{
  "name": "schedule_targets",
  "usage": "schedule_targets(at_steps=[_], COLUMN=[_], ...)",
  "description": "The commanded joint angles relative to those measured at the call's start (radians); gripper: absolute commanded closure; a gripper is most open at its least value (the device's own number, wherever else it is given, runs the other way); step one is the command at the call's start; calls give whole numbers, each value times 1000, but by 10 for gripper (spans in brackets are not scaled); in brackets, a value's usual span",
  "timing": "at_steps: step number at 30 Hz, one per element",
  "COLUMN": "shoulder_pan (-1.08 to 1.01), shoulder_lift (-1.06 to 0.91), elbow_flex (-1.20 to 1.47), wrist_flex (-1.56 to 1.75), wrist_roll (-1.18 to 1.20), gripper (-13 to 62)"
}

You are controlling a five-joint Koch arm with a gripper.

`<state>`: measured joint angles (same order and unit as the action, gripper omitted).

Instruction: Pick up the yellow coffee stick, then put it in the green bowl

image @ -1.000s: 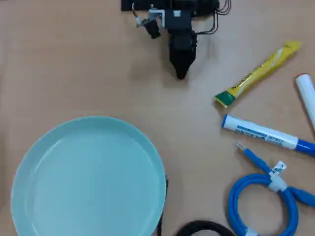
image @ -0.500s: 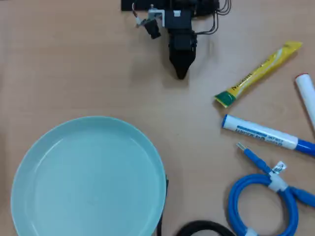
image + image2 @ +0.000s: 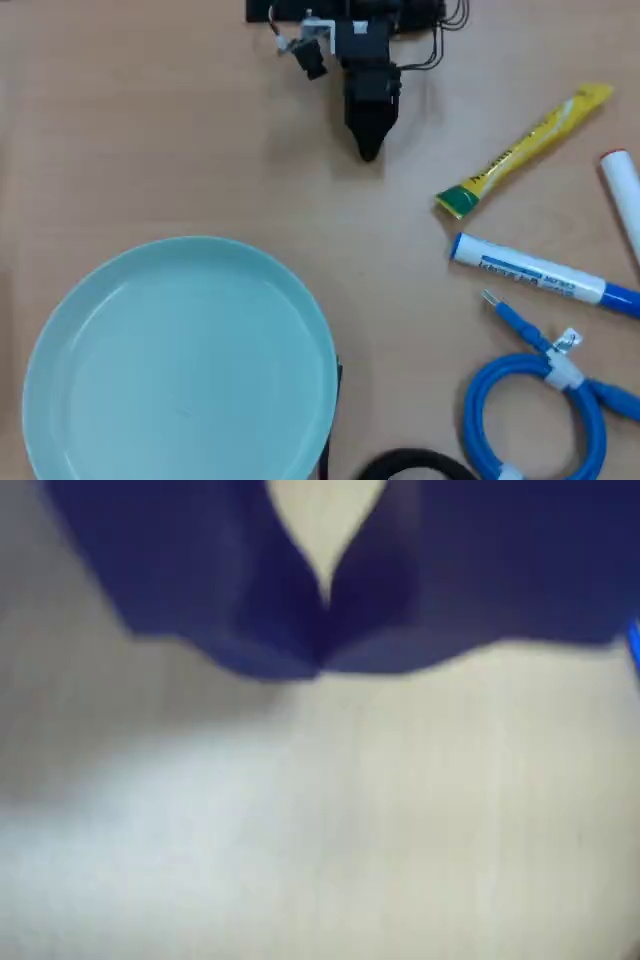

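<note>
Tool (image 3: 368, 150): jaws pressed together, holding nothing, above bare worktop (image 3: 150, 130).
Yellow coffee stick (image 3: 524, 150): on the worktop, well right of the tool in overhead view.
Green bowl (image 3: 180, 365): below-left of the tool.

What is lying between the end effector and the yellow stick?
Nothing: in the overhead view only bare table separates the end effector from the yellow stick. The marker lies below that stretch.
</note>
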<state>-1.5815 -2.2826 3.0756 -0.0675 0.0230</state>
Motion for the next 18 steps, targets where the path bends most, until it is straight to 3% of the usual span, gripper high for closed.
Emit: schedule_targets(at_steps=[1, 18], shoulder_pan=[44, 160], shoulder_lift=[-91, -87], elbow_flex=[-14, -448], wrist_flex=[-37, -664], wrist_roll=[9, -17], gripper=[575, 575])
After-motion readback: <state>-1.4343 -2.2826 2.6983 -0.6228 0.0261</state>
